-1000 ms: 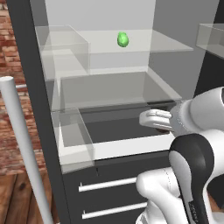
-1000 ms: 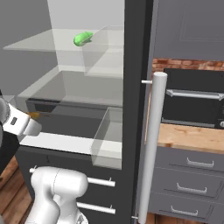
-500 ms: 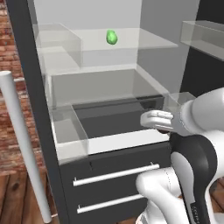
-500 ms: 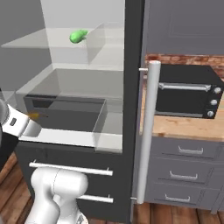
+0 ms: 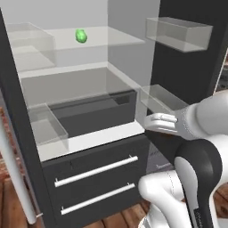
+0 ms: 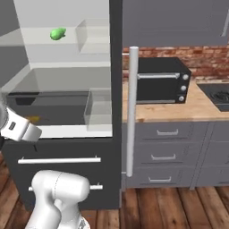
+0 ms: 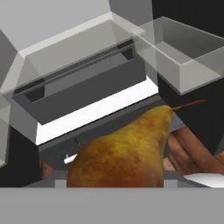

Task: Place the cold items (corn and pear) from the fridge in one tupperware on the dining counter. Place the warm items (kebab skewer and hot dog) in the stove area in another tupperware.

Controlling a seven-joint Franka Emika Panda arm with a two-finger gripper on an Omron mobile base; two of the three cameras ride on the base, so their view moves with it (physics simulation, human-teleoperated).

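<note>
— Where do we have the pear?
— Clamped in our end effector, just outside the fridge. The corn lies on the upper shelf. We read no labels.

**Hand cam: pear close up, fridge behind**

Pear sat large at the bottom centre, yellow-brown skin going reddish low down, neck tapered up and right, thin brown stem pointing right. Its base was cut off by the lower edge. Finger tips were visible on both sides, in contact with the pear.

Behind it the fridge stood open: white interior, a dark drawer slanting across the middle, a bright white ledge under its front. A clear bin sat upper right, against the dark door side. Wood floor showed right of the pear.
</note>
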